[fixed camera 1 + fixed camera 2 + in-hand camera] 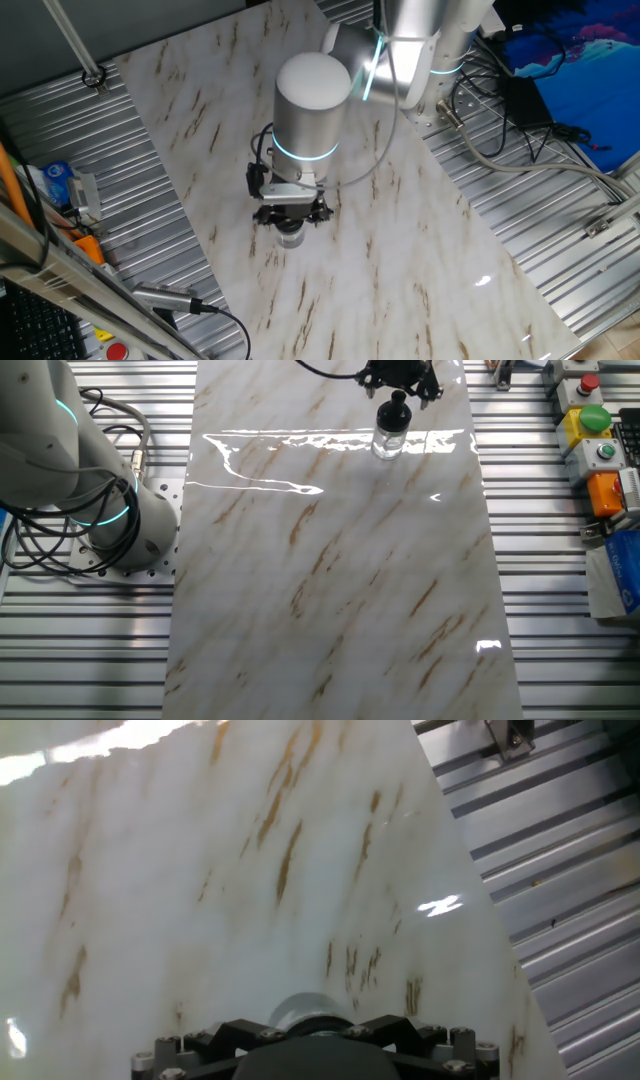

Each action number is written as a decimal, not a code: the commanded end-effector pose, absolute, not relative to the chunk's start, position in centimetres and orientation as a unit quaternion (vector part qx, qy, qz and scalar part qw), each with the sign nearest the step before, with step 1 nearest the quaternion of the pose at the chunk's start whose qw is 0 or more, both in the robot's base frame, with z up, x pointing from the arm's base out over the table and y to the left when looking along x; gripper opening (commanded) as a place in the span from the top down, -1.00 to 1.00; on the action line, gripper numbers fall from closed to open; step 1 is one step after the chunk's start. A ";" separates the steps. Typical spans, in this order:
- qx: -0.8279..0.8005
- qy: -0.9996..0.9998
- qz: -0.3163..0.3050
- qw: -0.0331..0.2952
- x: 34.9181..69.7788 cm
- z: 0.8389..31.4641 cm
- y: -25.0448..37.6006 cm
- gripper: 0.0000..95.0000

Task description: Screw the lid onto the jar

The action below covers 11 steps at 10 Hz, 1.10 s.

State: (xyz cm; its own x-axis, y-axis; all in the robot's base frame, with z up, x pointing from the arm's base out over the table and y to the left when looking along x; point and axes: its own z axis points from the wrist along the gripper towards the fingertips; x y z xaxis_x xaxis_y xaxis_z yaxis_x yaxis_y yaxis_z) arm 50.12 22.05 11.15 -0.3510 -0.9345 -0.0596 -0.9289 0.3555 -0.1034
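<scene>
While hovering, the tool (398, 398) is open above the lid (397, 404) atop the jar (389, 438).

Claw (398, 398) fingertips & lid hidden under hand body; jar (305, 1011) mostly covered in hand view.

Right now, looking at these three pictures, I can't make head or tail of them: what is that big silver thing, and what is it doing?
The silver thing is a robot arm with a two-fingered gripper at its end. Two pictures come from fixed cameras on opposite sides of the marble-patterned table; the third comes from a camera on the hand itself, looking down past the fingers. On the table stands a small clear glass jar. The gripper sits right above it, at a black lid on the jar's mouth. The fingers are open above the lid, not gripping it. To one side is a box with coloured buttons.
</scene>
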 end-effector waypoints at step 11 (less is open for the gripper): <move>-0.528 0.849 -0.013 0.027 49.3 13.2 21.0 1.00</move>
